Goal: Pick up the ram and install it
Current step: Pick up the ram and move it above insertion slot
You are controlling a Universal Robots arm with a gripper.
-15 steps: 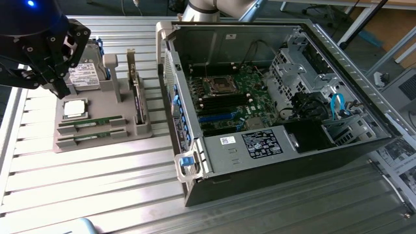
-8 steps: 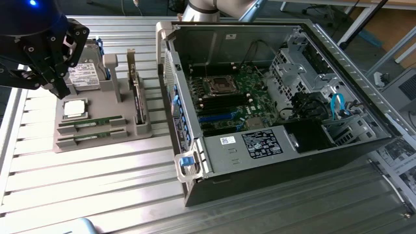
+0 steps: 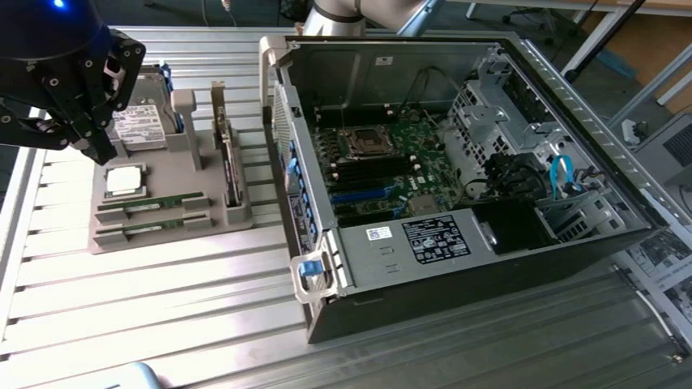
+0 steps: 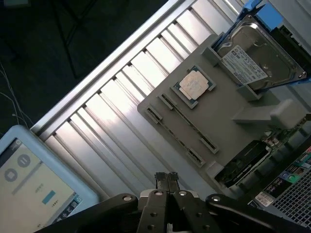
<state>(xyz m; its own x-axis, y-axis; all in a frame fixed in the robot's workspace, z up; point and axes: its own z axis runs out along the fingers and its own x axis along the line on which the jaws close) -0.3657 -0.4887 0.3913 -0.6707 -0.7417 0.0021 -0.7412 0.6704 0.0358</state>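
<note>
Two ram sticks lie edge-up in slots of the grey holder tray (image 3: 162, 217): one ram (image 3: 151, 203) and a second stick (image 3: 149, 229) just in front of it. In the wrist view they show as thin lines (image 4: 189, 124) across the tray (image 4: 228, 104). My black gripper (image 3: 96, 144) hangs high above the tray's front edge, on the ram's side, well apart from the hard drive. Its fingers (image 4: 166, 178) are pressed together with nothing between them. The open computer case (image 3: 454, 154) shows the motherboard with its long black and blue memory slots (image 3: 368, 182).
On the tray also sit a square silver processor (image 3: 125, 180) and an upright card (image 3: 227, 162). A tablet (image 4: 34, 179) lies at the table's edge. The ribbed metal table (image 3: 151, 308) stretches in front of the tray. The case's raised wall (image 3: 290, 154) stands between the tray and the motherboard.
</note>
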